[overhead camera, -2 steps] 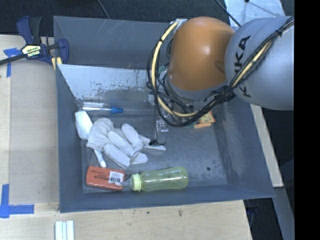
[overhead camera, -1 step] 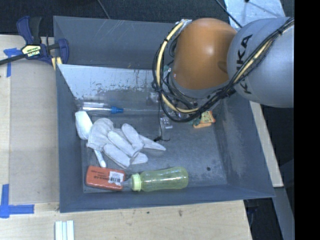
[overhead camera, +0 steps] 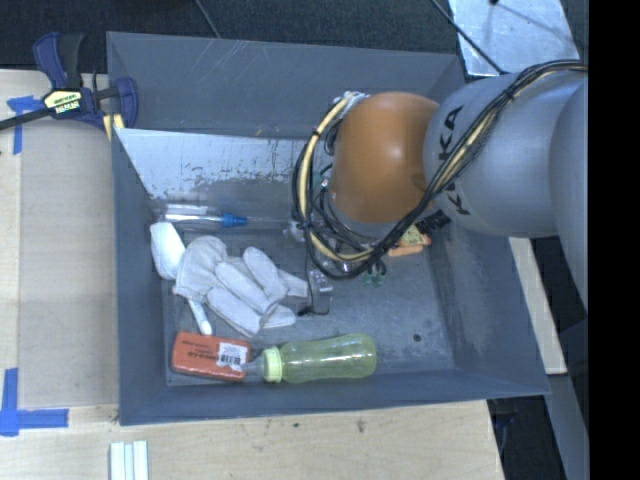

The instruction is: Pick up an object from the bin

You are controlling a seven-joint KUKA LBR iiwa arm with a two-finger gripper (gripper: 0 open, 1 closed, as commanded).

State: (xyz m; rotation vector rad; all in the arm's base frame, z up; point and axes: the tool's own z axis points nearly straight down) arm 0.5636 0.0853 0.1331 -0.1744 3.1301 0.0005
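I see the claw [overhead camera: 318, 296] low in the bin [overhead camera: 400, 313], at the right edge of the white glove [overhead camera: 235, 283] lying mid-left. I cannot tell whether it is apart or together. A yellow-green bottle [overhead camera: 320, 359] lies just nearer.

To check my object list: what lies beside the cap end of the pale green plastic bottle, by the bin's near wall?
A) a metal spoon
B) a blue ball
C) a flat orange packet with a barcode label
C: the flat orange packet with a barcode label lies at the cap end of the pale green plastic bottle.
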